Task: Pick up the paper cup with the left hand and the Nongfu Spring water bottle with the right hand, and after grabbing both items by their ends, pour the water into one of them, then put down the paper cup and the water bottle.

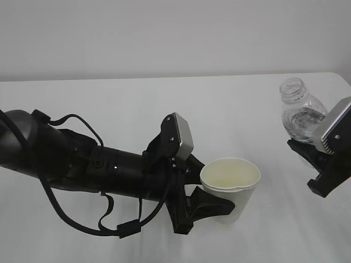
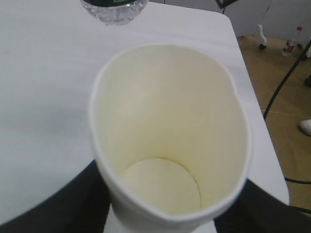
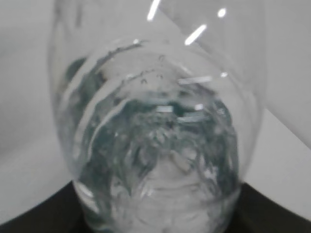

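The left hand (image 1: 211, 205) reaches in low from the left, lying almost flat, and squeezes the paper cup (image 1: 230, 186) around its middle. The cup is upright over the white table (image 1: 109, 104). On the far right, the right hand (image 1: 307, 156) grips the open Nongfu Spring water bottle (image 1: 299, 109), which has water (image 3: 160, 160) inside.

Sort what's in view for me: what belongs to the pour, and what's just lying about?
Belongs to the job:
- paper cup, empty, held in the left hand
- Nongfu Spring water bottle, uncapped, held in the right hand
- water inside the bottle

Just lying about:
- small bottle on the floor
- cable on the floor
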Action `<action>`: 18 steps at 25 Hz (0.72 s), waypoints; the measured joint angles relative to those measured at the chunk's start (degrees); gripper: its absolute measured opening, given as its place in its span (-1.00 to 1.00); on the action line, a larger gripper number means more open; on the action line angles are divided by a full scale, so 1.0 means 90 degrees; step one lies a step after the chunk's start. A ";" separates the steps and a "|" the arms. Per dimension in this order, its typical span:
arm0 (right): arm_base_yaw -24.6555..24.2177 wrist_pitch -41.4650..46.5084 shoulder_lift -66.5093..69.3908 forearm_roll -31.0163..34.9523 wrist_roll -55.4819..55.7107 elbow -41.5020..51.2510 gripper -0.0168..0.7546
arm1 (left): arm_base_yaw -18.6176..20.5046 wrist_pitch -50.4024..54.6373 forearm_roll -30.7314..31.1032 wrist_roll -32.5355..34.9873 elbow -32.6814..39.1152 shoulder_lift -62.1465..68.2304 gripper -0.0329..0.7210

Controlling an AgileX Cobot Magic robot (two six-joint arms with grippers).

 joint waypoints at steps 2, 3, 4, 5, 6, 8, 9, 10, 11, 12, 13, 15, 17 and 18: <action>0.0000 0.0000 0.0000 0.0000 -0.0065 0.0000 0.07 | 0.0000 -0.0014 0.0000 0.0000 0.0000 0.0000 0.23; 0.0000 0.0000 0.0000 0.0000 -0.0097 0.0000 0.06 | 0.0000 -0.0039 0.0000 0.0000 0.0000 0.0000 0.23; 0.0000 0.0000 0.0000 0.0000 -0.0108 0.0000 0.06 | 0.0000 -0.0052 0.0000 0.0000 0.0000 0.0000 0.23; 0.0000 0.0000 0.0000 0.0000 -0.0122 0.0000 0.06 | 0.0000 -0.0061 0.0000 0.0000 0.0000 0.0000 0.23; 0.0000 0.0000 0.0000 0.0000 -0.0122 0.0000 0.06 | 0.0000 -0.0065 0.0000 0.0000 0.0000 0.0000 0.23; 0.0000 0.0000 0.0000 0.0000 -0.0130 0.0000 0.06 | 0.0000 -0.0076 0.0000 0.0000 0.0000 0.0000 0.23; 0.0000 0.0000 0.0000 0.0000 -0.0130 0.0000 0.06 | 0.0000 -0.0076 0.0000 0.0000 0.0000 0.0000 0.23; 0.0000 0.0000 0.0000 0.0000 -0.0136 0.0000 0.06 | 0.0000 -0.0076 0.0000 0.0000 0.0000 0.0000 0.23; 0.0000 0.0000 0.0000 0.0000 -0.0136 0.0000 0.06 | 0.0000 -0.0076 0.0000 0.0000 0.0000 0.0000 0.23; 0.0000 0.0000 0.0000 0.0000 -0.0136 0.0000 0.06 | 0.0000 -0.0076 0.0000 0.0000 0.0000 0.0000 0.23; 0.0000 0.0000 0.0000 0.0000 -0.0146 0.0000 0.06 | 0.0000 -0.0076 0.0000 0.0000 0.0000 0.0000 0.23; 0.0000 0.0000 0.0000 0.0000 -0.0146 0.0000 0.06 | 0.0000 -0.0076 0.0000 0.0000 0.0000 0.0000 0.23; 0.0000 0.0000 0.0000 0.0000 -0.0146 0.0000 0.06 | 0.0000 -0.0076 0.0000 0.0000 0.0000 0.0000 0.23; 0.0000 0.0000 0.0000 0.0000 -0.0146 0.0000 0.06 | 0.0000 -0.0076 0.0000 0.0000 0.0000 0.0000 0.23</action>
